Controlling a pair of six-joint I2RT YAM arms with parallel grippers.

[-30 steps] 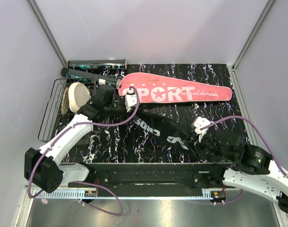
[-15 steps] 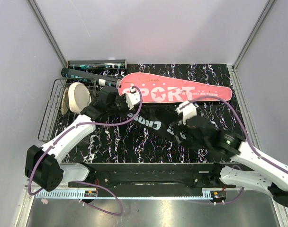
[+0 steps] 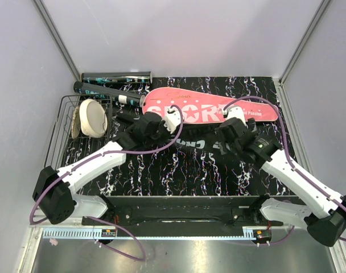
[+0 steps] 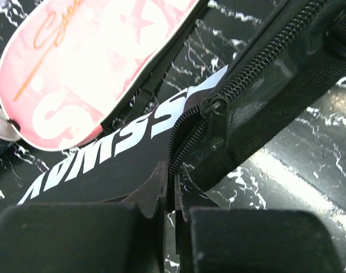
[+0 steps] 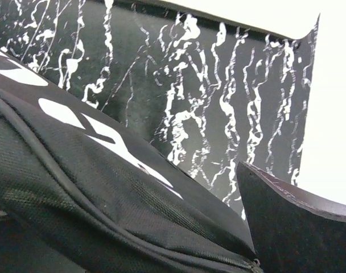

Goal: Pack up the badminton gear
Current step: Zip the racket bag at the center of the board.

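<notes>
The black "CROSSWAY" bag (image 3: 194, 143) lies mid-table under both arms. My left gripper (image 3: 174, 132) is shut on the bag's open zipper edge (image 4: 174, 153), just below the zipper pull (image 4: 214, 108). My right gripper (image 3: 219, 140) stands open over the bag's other end. Both of its fingers (image 5: 292, 227) show, one partly behind the bag's fabric (image 5: 104, 193). The pink "SPORT" racket case (image 3: 213, 111) lies just behind the bag, and its rounded end (image 4: 99, 62) shows in the left wrist view. A dark tube (image 3: 116, 76) rests against the back wall. Rackets and shuttlecocks are out of view.
A black wire basket (image 3: 62, 133) holding a cream round disc (image 3: 92, 118) stands at the left. A dark slanted rod (image 3: 99, 90) lies between the tube and the basket. Walls close in the back and both sides of the black marbled table (image 3: 161, 170).
My left gripper has closed on the bag's zipper edge and shifted right. The right arm has swung toward the back over the bag, and its jaws have opened.
</notes>
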